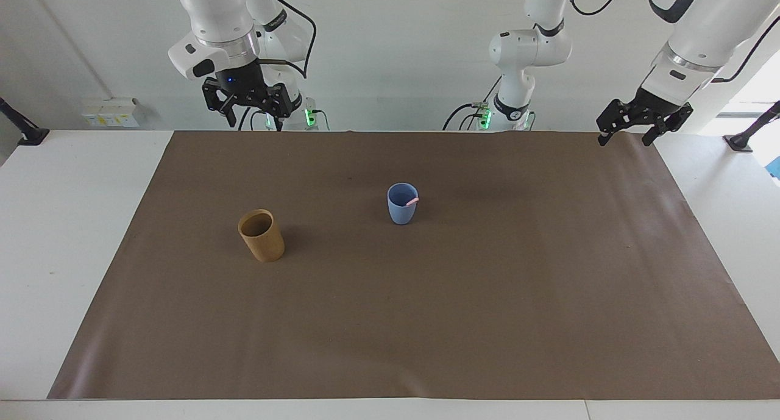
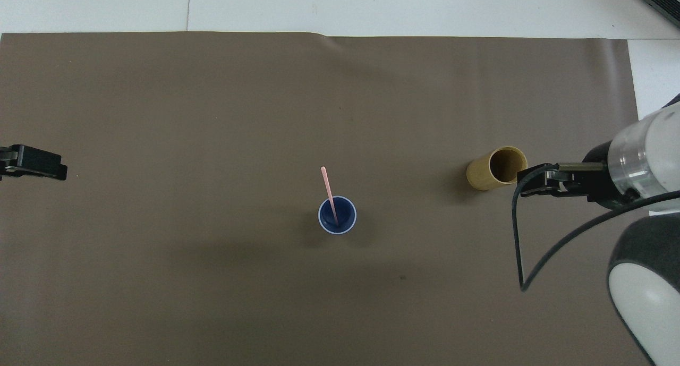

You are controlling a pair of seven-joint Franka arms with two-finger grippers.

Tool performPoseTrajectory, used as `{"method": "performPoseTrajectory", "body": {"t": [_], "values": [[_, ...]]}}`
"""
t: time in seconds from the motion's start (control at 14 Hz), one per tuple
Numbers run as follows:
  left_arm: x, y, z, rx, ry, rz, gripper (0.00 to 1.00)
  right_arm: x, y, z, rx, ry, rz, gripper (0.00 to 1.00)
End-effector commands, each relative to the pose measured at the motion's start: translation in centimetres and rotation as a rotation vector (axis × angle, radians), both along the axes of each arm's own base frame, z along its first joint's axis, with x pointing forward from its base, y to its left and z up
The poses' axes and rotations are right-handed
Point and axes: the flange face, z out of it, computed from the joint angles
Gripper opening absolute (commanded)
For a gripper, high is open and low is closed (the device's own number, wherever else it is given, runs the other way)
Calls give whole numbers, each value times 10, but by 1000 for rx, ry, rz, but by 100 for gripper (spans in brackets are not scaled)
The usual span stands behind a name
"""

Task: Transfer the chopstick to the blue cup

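Observation:
The blue cup (image 1: pixel 401 211) stands upright in the middle of the brown mat (image 1: pixel 487 298). One pale-pink chopstick (image 1: pixel 412 200) leans inside it, its upper end sticking out over the rim. In the overhead view the chopstick (image 2: pixel 328 188) rises from the blue cup (image 2: pixel 346 218). My right gripper (image 1: pixel 253 120) hangs open and empty, high over the mat toward the right arm's end, apart from both cups. It shows in the overhead view as well, right gripper (image 2: pixel 527 180). My left gripper (image 1: pixel 624 141) waits open and empty over the mat toward the left arm's end, left gripper (image 2: pixel 56 170).
A tan-brown cylindrical cup (image 1: pixel 261 237) stands upright on the mat toward the right arm's end, a little farther from the robots than the blue cup. From overhead the tan cup (image 2: pixel 481 175) looks empty. White table (image 1: pixel 73 237) borders the mat.

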Motion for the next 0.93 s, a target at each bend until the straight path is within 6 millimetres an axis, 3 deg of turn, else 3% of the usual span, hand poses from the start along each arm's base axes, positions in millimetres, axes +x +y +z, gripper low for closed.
{"method": "performPoseTrajectory", "body": {"t": [0.0, 0.36, 0.86], "values": [[-7, 2, 3, -3, 5, 14, 100, -2, -8, -1, 30, -28, 18, 100], [-7, 2, 3, -3, 5, 14, 100, 26, -27, 12, 28, -61, 10, 100], [-7, 1, 4, -3, 3, 12, 100, 22, -21, 10, 46, -50, 21, 100]]}}
